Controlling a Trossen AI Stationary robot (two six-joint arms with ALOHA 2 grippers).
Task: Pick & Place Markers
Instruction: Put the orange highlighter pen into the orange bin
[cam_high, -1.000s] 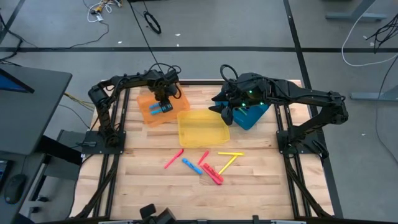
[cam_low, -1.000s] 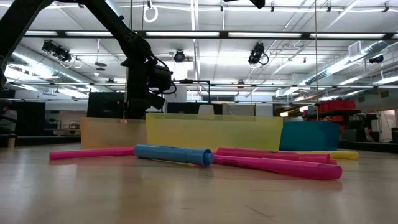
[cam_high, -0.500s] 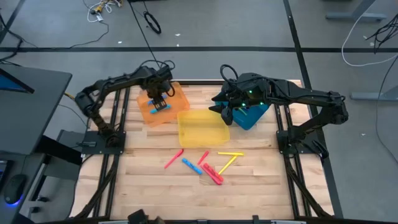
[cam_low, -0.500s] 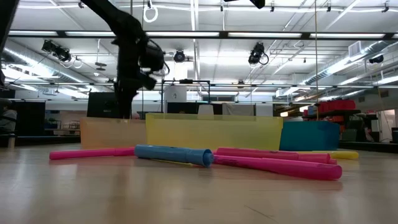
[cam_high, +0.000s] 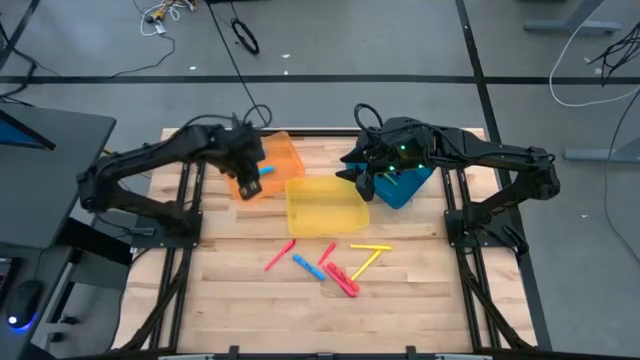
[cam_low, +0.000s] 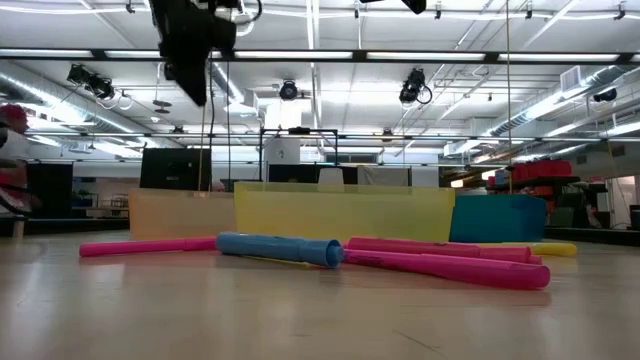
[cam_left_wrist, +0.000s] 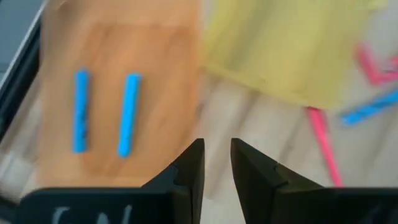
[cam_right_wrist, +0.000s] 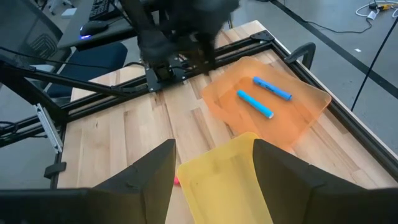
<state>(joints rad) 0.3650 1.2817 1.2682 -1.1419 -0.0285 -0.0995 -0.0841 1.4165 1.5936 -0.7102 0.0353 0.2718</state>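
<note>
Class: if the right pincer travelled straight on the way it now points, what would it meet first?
Probably the yellow tray, lying just beyond the right pincer; the orange tray lies farther on. Depth is uncertain.

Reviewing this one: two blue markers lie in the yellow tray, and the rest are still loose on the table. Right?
Not quite. The two blue markers lie in the orange tray, not the yellow tray, as the right wrist view shows. The rest are indeed still loose on the table.

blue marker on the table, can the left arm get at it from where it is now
Probably yes. The blue marker lies uncovered on the table, nothing stacked on it, though pink markers lie close beside it. The left gripper is empty, up over the orange tray.
</note>
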